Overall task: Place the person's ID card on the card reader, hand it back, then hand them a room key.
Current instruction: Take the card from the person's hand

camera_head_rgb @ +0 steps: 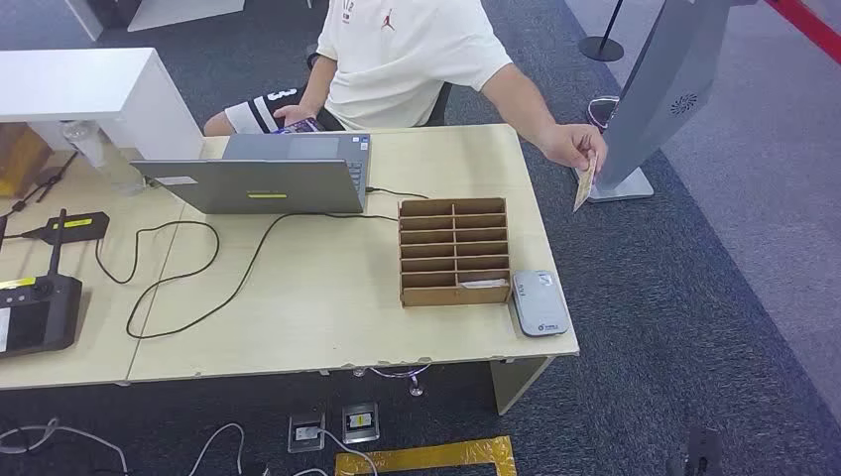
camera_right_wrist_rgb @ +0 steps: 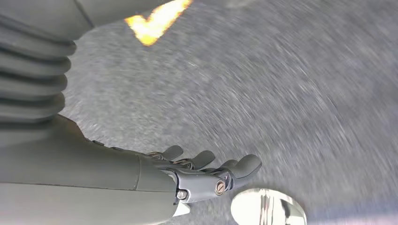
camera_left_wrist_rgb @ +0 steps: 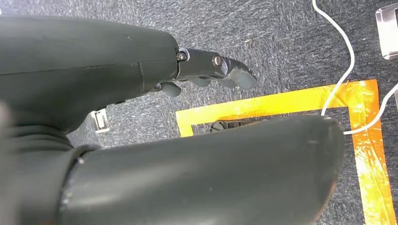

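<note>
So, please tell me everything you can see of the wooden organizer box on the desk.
The wooden organizer is a light brown rack, like thin plywood, divided into two columns of shallow slots. It lies flat on the desk, right of the laptop. A pale card sits in the nearest right slot. The grey card reader lies beside its corner.

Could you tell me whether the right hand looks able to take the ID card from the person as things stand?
Probably yes, once raised. The person holds the ID card out past the table's right edge, beside a grey stand. The right hand hangs low over the carpet, holding nothing.
</note>
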`<state>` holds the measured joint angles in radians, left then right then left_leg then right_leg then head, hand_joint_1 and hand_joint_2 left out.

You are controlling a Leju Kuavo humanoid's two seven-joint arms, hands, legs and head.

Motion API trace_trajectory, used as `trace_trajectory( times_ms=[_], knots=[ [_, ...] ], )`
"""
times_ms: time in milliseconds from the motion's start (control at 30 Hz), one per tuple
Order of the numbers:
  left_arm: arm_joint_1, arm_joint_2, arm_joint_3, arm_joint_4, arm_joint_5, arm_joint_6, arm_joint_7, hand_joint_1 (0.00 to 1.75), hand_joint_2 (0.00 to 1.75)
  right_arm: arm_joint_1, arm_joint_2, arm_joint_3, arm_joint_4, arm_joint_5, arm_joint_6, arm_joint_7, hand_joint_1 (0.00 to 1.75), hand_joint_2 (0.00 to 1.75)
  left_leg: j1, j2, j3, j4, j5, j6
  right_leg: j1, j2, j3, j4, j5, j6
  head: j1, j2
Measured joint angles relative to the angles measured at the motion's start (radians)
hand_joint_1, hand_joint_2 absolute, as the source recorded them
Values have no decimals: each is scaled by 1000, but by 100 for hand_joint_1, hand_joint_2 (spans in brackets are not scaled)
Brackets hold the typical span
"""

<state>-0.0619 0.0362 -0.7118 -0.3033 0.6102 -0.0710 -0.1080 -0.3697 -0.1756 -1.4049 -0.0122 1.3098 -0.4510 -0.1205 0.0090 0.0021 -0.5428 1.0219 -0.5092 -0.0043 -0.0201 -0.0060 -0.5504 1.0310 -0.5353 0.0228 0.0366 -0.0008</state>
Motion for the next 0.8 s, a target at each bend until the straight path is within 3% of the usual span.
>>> trace_trajectory(
  times_ms=[67,200,500,667,800],
  knots=[
    [0,0,0,0,3,0,-2,0,0,-19,-22,-11,0,-1,-17,-5,0,175,-1,0,0,0,0,0,-1,0,0,0,0,0,0,0],
    [0,-2,-3,2,16,0,-13,0,0,-101,-115,-52,0,-16,-82,-51,0,175,-2,0,0,0,1,1,-2,0,0,0,1,1,0,0],
    [-2,-5,-3,15,12,0,-62,0,0,-388,-314,-91,0,-198,-150,-374,0,175,-5,0,-1,0,3,4,-5,-2,-1,0,2,3,0,0],
    [-4,-6,-2,21,3,0,-83,0,0,-528,-350,-101,0,-129,-182,-483,0,175,-5,0,-1,0,3,4,-5,-2,-1,1,3,3,0,0],
    [-6,-11,6,23,0,0,-96,0,0,-626,-342,-105,3,4,-198,-530,0,175,-5,-1,-2,0,4,5,-5,-4,1,2,3,3,0,0]
  ],
)
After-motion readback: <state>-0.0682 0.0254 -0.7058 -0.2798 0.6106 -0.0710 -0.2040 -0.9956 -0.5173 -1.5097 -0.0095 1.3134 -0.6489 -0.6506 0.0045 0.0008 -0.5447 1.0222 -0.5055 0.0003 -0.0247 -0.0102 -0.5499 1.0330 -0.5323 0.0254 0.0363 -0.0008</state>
